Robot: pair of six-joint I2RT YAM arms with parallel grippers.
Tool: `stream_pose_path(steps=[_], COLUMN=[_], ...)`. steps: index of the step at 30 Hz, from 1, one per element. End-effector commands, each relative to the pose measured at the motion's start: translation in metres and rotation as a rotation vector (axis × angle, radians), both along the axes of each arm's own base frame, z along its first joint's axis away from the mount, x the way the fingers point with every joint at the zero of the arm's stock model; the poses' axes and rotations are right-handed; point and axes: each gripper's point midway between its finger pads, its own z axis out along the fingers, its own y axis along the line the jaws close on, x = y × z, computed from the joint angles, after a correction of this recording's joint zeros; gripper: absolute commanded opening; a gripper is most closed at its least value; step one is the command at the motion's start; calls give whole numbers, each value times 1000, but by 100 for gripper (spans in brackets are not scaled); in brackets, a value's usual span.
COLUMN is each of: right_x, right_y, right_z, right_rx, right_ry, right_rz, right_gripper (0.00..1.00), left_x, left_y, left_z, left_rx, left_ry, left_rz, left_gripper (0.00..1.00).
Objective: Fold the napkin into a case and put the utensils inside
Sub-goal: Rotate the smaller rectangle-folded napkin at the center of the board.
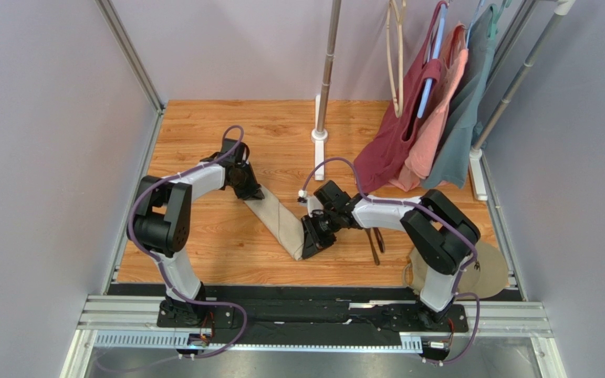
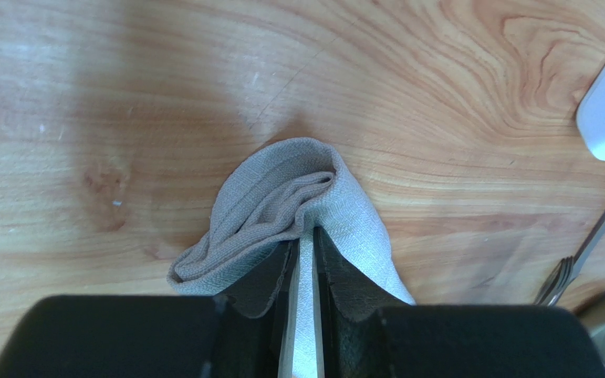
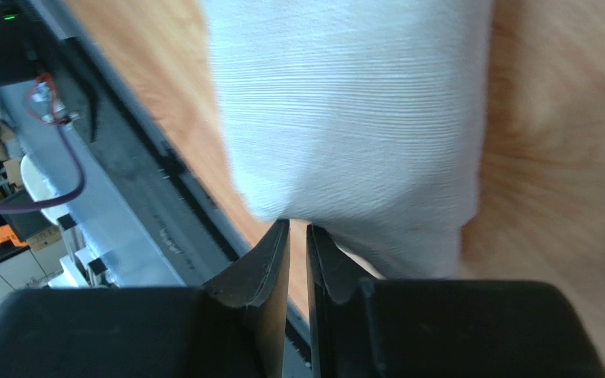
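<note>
**A:** Where is the napkin [image 1: 278,222]?

**B:** It is on the worktop [image 1: 203,134], folded into a narrow strip. It lies on a slant, from left of the middle down toward the middle of the near edge.

**A:** And the left gripper [image 1: 246,187]?

**B:** It is at the strip's far end, clenched on the cloth. The left wrist view shows a pale layer running between the fingers. Just past the tips the napkin bunches in soft folds on the wood.

**A:** What about the right gripper [image 1: 313,236]?

**B:** It is at the strip's near end. Its jaws are nearly together, with the tips at the cloth's edge. I cannot tell whether any cloth is pinched between them.

**A:** And the utensils [image 1: 375,240]?

**B:** They lie on bare wood just right of the right gripper, not touching the napkin. The fork [image 2: 567,272] shows its tines at the right edge of the left wrist view.

**A:** What is farther right?

**B:** A round tan disc [image 1: 487,272] sits at the near right corner, partly hidden by the right arm. Garments [image 1: 424,134] hang over the far right corner.
</note>
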Motion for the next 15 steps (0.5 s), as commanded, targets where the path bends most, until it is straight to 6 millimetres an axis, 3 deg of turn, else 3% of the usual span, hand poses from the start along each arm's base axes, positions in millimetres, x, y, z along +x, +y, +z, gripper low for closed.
stream_pose_path(steps=[1, 7, 11, 13, 15], right_x=[29, 66, 100, 114, 113], right_y=[-12, -35, -52, -48, -41], right_z=[-28, -43, -42, -30, -22], right_rx=[-74, -166, -258, -230, -189], right_ry=[-67, -115, -167, -175, -172], right_rz=[-85, -186, -219, -230, -211], right_gripper=[15, 13, 14, 14, 14], left_x=[1, -6, -15, -20, -14], left_y=[3, 6, 8, 11, 11], left_z=[-9, 0, 6, 3, 9], left_rx=[5, 9, -3, 1, 11], left_ry=[24, 8, -13, -18, -35], left_rz=[32, 31, 38, 48, 35], left_gripper=[20, 20, 19, 19, 19])
